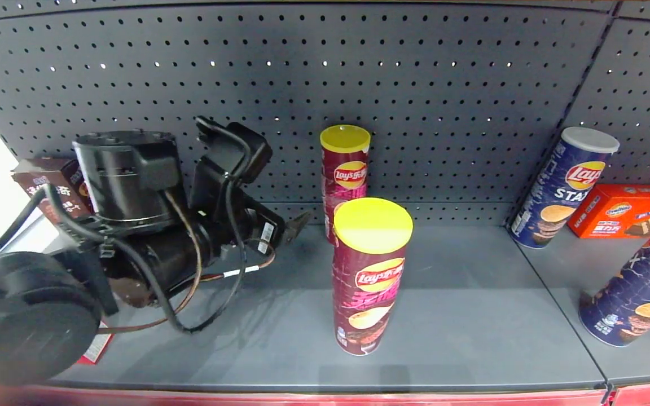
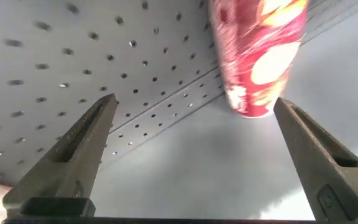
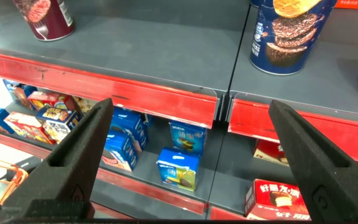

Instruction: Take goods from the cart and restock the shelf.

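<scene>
Two maroon chip cans with yellow lids stand upright on the grey shelf [image 1: 471,316]. One can [image 1: 345,163] is against the pegboard and the other can [image 1: 370,282] stands in front of it. My left arm lies over the left part of the shelf. Its left gripper [image 1: 295,224] points at the back can and stops short of it. In the left wrist view the left gripper [image 2: 194,106] is open and empty, with a maroon can [image 2: 260,56] beyond the fingertips. My right gripper [image 3: 190,112] hangs open and empty in front of the shelf's red edge [image 3: 166,93].
Blue chip cans [image 1: 562,189] [image 1: 635,293] and an orange box [image 1: 624,210] stand on the neighbouring shelf section at right. A brown box [image 1: 48,180] sits behind my left arm. The lower shelf holds blue boxes [image 3: 179,165] and other packs.
</scene>
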Controlling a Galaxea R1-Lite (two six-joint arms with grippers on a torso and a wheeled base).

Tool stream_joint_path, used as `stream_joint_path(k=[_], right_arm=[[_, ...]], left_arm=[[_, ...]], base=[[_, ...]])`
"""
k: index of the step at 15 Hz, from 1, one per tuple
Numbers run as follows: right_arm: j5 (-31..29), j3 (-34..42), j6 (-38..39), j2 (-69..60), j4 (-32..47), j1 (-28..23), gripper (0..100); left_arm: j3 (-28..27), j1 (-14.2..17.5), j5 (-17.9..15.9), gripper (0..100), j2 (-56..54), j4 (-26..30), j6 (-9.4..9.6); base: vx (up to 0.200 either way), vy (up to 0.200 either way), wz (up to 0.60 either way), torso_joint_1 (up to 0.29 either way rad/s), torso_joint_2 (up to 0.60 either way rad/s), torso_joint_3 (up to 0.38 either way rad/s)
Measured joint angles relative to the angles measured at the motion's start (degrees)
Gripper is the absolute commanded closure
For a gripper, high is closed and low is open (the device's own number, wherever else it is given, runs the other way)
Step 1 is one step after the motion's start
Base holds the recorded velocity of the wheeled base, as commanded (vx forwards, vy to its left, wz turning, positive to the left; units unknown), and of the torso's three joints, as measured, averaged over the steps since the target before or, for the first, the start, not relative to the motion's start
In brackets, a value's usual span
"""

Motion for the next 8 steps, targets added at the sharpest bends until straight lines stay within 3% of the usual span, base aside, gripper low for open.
stream_joint_path(k=[4, 8], right_arm=[[-0.02, 0.00, 0.00, 0.00, 0.00, 0.02, 0], [0.00, 0.02, 0.00, 0.00, 0.00, 0.00, 0]], left_arm=[[13.68, -5.81, -0.17, 0, -10.34, -9.18, -2.84], [30.32, -11.59, -0.33, 0, -23.66, -11.12, -4.05]], base=[[0.000, 0.000, 0.00, 0.000, 0.00, 0.000], [0.000, 0.000, 0.00, 0.000, 0.00, 0.000]])
